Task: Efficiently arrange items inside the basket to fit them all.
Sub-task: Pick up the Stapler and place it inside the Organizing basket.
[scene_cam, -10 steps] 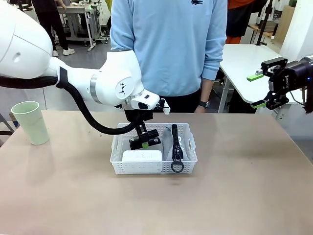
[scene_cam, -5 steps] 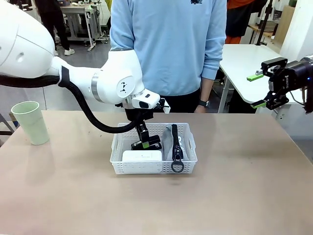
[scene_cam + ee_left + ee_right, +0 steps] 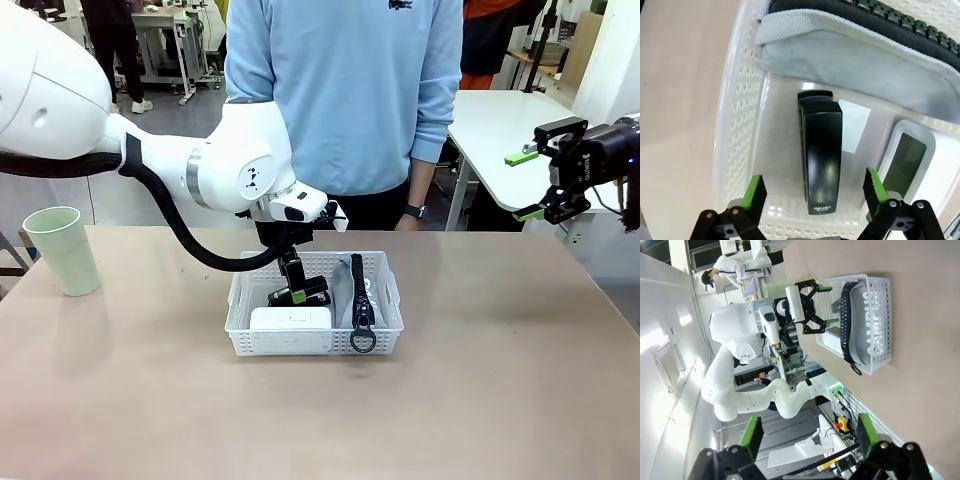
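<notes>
My left gripper (image 3: pixel 815 181) stood spread astride the black stapler (image 3: pixel 821 150), clear of it, inside the white basket (image 3: pixel 740 100) at mid-frame, beside the grey pouch (image 3: pixel 850 55). My right gripper (image 3: pixel 524 185) was spread at upper right. Beige tabletop (image 3: pixel 480 400) was matte; the pale green cup (image 3: pixel 62 250) stood far left. A white workbench (image 3: pixel 500 125) stood behind.

The left arm (image 3: pixel 150 160) angles its wrist downward; the left tool (image 3: pixel 814 186) points down, fingers spread wide, gripping nothing. The right tool (image 3: pixel 528 185) is held aloft, fingers level, fully spread.
</notes>
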